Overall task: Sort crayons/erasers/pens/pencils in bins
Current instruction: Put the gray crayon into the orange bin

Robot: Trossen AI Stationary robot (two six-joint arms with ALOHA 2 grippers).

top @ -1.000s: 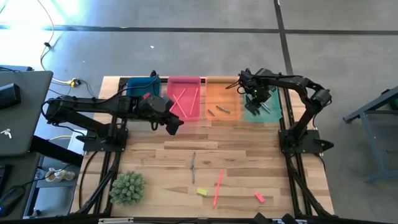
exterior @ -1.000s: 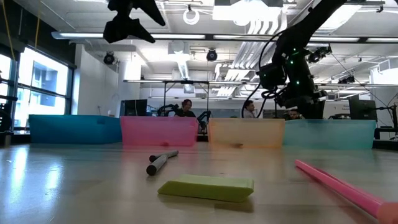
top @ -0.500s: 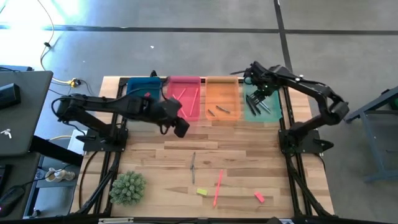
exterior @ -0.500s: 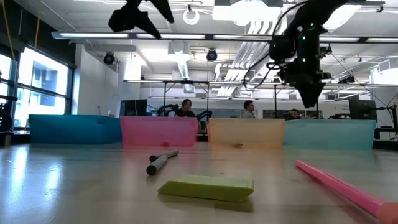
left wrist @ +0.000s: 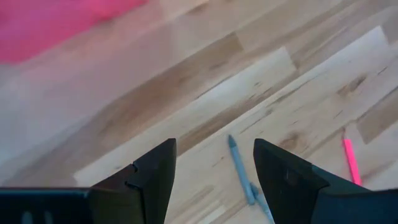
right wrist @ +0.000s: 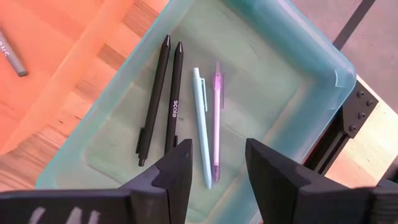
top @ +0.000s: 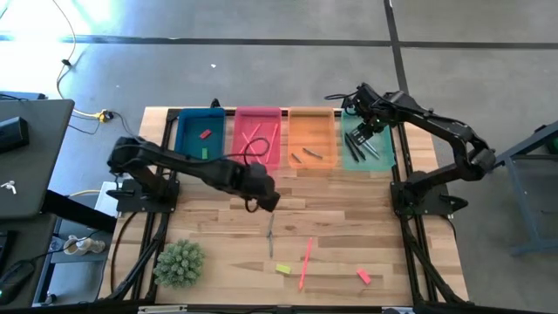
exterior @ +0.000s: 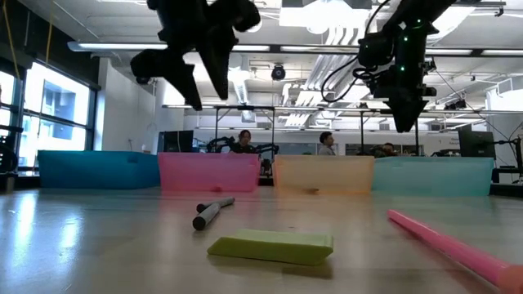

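My left gripper [top: 272, 202] [left wrist: 214, 146] hangs open over bare wood, in front of the pink bin [top: 257, 135]. It points steeply down, and two grey crayons lie on the table just nearer than it. My right gripper [top: 358, 133] [right wrist: 219, 144] is open and holds nothing. It hovers above the teal bin [right wrist: 311, 56], where several pens [right wrist: 174, 93] lie flat on the floor. A pink pencil [top: 305, 262], a yellow-green eraser [top: 282, 269] and a red eraser [top: 364, 276] lie near the front edge.
The blue bin [top: 187, 139] holds a red and a green eraser. The orange bin [top: 312, 131] holds short grey crayons [top: 312, 155], and the pink bin holds pink pencils. A spiky green plant [top: 179, 262] stands at the front left. Bare wood lies between the bins and the loose items.
My left gripper has swung from in front of the pink bin toward the table's near edge and right, coming down and tipping steeper until it is just short of the grey crayons. My right gripper has risen out of the teal bin and now hangs above it.
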